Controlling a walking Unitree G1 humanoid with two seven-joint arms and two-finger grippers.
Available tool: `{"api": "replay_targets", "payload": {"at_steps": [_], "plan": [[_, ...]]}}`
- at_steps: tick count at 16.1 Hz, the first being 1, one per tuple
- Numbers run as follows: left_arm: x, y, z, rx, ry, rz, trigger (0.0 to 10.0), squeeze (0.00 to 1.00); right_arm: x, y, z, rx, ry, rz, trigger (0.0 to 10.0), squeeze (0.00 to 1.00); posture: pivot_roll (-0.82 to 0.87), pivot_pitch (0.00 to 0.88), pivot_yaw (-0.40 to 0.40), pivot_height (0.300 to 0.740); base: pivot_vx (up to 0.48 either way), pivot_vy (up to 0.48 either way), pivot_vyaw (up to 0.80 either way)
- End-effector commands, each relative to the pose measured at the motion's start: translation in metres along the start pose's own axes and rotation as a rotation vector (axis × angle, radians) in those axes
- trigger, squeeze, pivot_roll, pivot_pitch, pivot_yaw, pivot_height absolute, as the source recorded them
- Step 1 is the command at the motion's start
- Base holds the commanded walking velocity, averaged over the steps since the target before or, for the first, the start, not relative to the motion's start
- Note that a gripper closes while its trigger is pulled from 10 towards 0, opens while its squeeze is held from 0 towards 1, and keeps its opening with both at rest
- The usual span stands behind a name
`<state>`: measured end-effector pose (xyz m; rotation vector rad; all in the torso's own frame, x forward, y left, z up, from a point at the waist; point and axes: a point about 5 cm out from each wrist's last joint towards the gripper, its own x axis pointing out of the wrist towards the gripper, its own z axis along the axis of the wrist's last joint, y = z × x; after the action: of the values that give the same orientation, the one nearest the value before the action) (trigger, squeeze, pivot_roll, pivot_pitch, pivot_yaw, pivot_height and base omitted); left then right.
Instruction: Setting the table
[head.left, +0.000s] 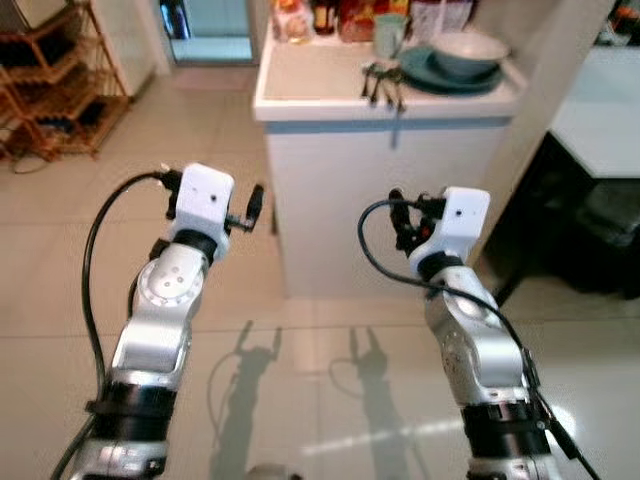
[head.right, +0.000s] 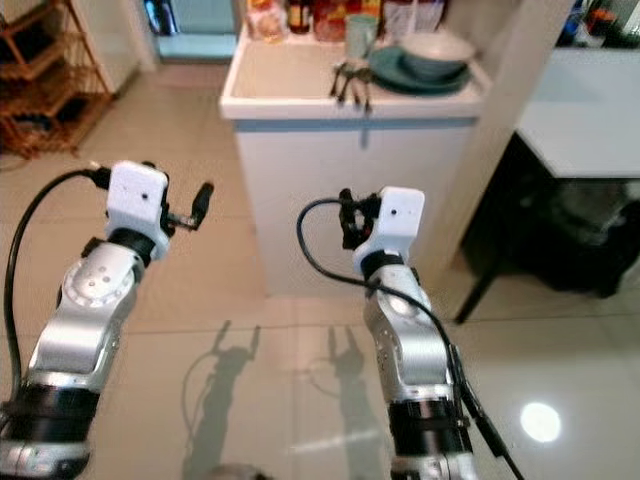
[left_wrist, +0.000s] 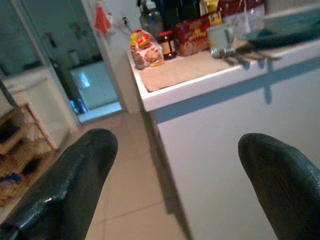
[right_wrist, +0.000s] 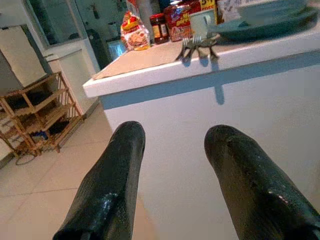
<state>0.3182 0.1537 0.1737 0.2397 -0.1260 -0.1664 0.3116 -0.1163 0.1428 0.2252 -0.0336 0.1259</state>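
My left gripper (left_wrist: 172, 175) has its fingers wide apart and holds nothing; my right gripper (right_wrist: 172, 165) is also apart, less widely, and empty. Both hang in mid-frame of the eye views, short of the counter (head.left: 300, 85) and above its top.

The risk I see is the counter's edge. If I step in with my arms lowered below the top, the fingers could strike the white front panel. The cutlery (head.left: 383, 84) lies right at the near edge, so a careless reach could knock the pieces to the floor. The bowl (head.left: 468, 52) sits on the plate (head.left: 425, 70), and a nudge could make it slide.

These things sit in the upper centre and upper right of the eye views, with the cup (head.left: 390, 35) just behind the cutlery. All are ahead of my grippers, nearer the right one.
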Motion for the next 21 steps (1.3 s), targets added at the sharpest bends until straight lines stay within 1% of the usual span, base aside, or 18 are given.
{"api": "replay_targets", "payload": {"at_steps": [1, 2, 4, 6, 11, 14, 15, 16, 17, 21], "plan": [[0.002, 0.002, 0.008, -0.004, -0.031, 0.015, 10.0, 0.0, 0.0, 0.001, 0.008, 0.033, -0.034, 0.028, 10.0, 0.0, 0.13, 0.0, -0.002, 0.74, 0.0, 0.0, 0.0], [0.002, 0.003, 0.007, -0.001, -0.019, 0.009, 10.0, 0.0, 0.0, 0.002, 0.01, 0.024, -0.047, 0.033, 10.0, 1.0, 0.13, 0.0, -0.002, 0.74, 0.0, 0.0, 0.0], [0.002, 0.002, 0.004, 0.008, 0.015, -0.008, 10.0, 0.0, 0.001, 0.002, 0.013, -0.006, -0.061, 0.032, 10.0, 1.0, 0.13, 0.0, -0.002, 0.74, 0.0, 0.0, 0.0], [0.003, 0.002, 0.004, -0.008, 0.012, -0.002, 10.0, 0.0, 0.003, 0.006, 0.018, -0.019, -0.077, 0.069, 10.0, 1.0, 0.13, 0.0, -0.004, 0.74, 0.285, 0.0, 0.0], [0.004, 0.007, 0.007, -0.026, 0.01, 0.02, 10.0, 0.0, 0.007, 0.011, 0.02, -0.023, -0.081, 0.096, 10.0, 1.0, 0.14, 0.0, -0.009, 0.74, 0.34, 0.0, 0.0], [0.004, 0.008, 0.006, -0.027, 0.02, 0.036, 10.0, 0.0, 0.01, 0.009, 0.021, -0.046, -0.074, 0.075, 10.0, 1.0, 0.13, 0.0, -0.013, 0.74, 0.395, 0.0, 0.0], [0.004, 0.008, 0.006, -0.029, 0.021, 0.037, 10.0, 0.0, 0.012, 0.007, 0.019, -0.074, -0.057, 0.039, 10.0, 0.95, 0.13, 0.0, -0.013, 0.74, 0.398, 0.0, 0.0], [0.004, 0.008, 0.006, -0.029, 0.022, 0.037, 10.0, 0.0, 0.013, 0.005, 0.018, -0.089, -0.046, 0.022, 10.0, 0.54, 0.13, 0.0, -0.013, 0.74, 0.405, 0.0, 0.0], [0.004, 0.008, 0.006, -0.031, 0.022, 0.039, 10.0, 0.0, 0.014, 0.005, 0.018, -0.089, -0.042, 0.02, 10.0, 0.0, 0.13, 0.0, -0.014, 0.74, 0.405, 0.0, 0.0], [0.004, 0.008, 0.006, -0.033, 0.023, 0.041, 10.0, 0.0, 0.015, 0.008, 0.019, -0.092, -0.041, 0.034, 10.0, 0.0, 0.13, 0.0, -0.016, 0.74, 0.401, 0.0, 0.0]]}}
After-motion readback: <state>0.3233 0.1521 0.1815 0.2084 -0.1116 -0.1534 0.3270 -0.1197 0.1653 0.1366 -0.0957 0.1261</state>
